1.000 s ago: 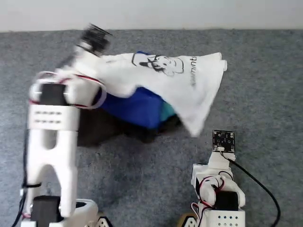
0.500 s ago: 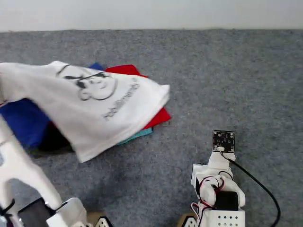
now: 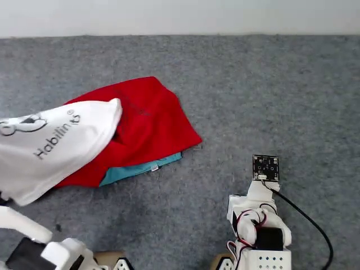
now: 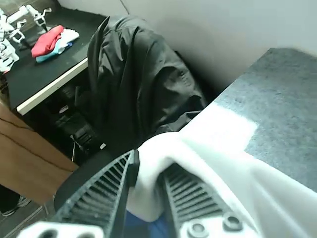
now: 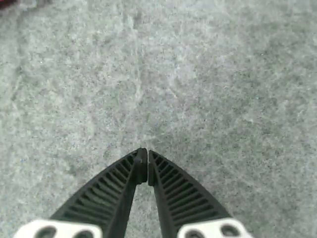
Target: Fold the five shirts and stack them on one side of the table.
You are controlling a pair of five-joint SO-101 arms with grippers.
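A white printed shirt (image 3: 50, 147) hangs at the table's left edge, held up off the pile. My left gripper (image 4: 148, 178) is shut on a bunched fold of this white shirt (image 4: 198, 148), out past the table's left edge. A red shirt (image 3: 140, 126) lies on top of the pile, with a teal shirt (image 3: 140, 169) peeking out beneath its near edge. My right gripper (image 5: 143, 163) is shut with nothing in it, resting on bare grey carpet; its arm (image 3: 259, 225) sits folded at the front right.
The grey carpeted table (image 3: 270, 95) is bare across its right half and back. Beyond the left table edge (image 4: 237, 94) stands a chair with a dark jacket (image 4: 138, 84) and another table with clothes (image 4: 49, 39).
The left arm has swung the white shirt from the middle back of the table to the far left, uncovering the red shirt. The blue shirt now shows only beneath the white one. The right arm stayed still.
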